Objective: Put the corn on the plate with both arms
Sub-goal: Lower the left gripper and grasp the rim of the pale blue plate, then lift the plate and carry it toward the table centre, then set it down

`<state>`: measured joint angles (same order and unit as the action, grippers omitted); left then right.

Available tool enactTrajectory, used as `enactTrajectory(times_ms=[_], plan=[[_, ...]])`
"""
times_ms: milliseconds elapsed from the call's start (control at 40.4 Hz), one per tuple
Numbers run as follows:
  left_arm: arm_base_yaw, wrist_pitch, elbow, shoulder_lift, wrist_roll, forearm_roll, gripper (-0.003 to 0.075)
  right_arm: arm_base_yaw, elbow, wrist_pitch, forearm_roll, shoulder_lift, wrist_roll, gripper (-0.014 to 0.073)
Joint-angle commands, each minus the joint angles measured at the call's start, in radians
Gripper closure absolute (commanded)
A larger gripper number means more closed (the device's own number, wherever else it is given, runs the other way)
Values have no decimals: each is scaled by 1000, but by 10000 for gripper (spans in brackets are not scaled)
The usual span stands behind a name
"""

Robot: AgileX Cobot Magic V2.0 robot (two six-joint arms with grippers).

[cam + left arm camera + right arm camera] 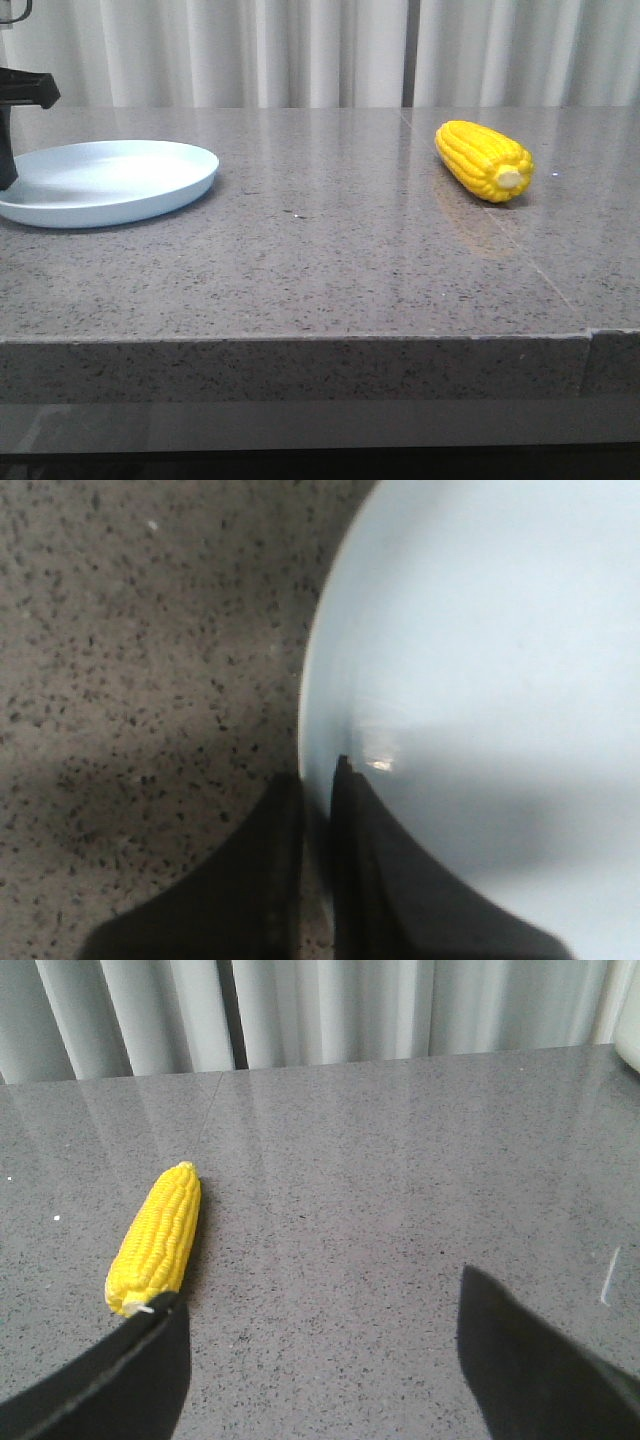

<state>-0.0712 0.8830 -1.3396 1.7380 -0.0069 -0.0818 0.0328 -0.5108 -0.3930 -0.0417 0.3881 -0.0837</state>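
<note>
The pale blue-white plate (110, 180) lies at the left of the table. The yellow corn (485, 160) lies on its side at the right, its pale cut end towards me. My left gripper (5, 170) is at the plate's left edge. In the left wrist view the left gripper (318, 775) is nearly shut over the rim of the plate (480, 660), with one finger inside and one outside over the table. My right gripper (320, 1290) is open and empty above bare table. The corn (155, 1240) lies just beyond its finger (150, 1360). The right gripper is out of the front view.
The grey speckled stone table (320, 260) has a seam (590, 335) near its front right edge. White curtains (320, 50) hang behind the table. A pale object (630, 1020) shows at the edge of the right wrist view.
</note>
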Motion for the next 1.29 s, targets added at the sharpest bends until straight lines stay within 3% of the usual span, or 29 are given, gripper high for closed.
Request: enactTrajectory(times_ms=[0,273,421,793,1016,1140,1264], plan=[[-6,-51,-28,-44,-7,-15,741,4,-32,86,13,14,9,15],[-6,-55,-91,-86,7,-89,741,4,-32,86,13,14,9,15],[-30,11,-186,-94,7,-147,740,4,-32,86,13,14,9,15],[-210,26,-315,23,7,-240,740,4,-32,86,13,14,9,15],[-251,0,-317,96,7,-242,738,4,-32,86,13,14,9,15],[-254,-2,-317,118,7,-243,665,4,-32,86,13,14,9,15],[-254,-11,-317,120,7,-231,494,4,-32,86,13,14,9,15]])
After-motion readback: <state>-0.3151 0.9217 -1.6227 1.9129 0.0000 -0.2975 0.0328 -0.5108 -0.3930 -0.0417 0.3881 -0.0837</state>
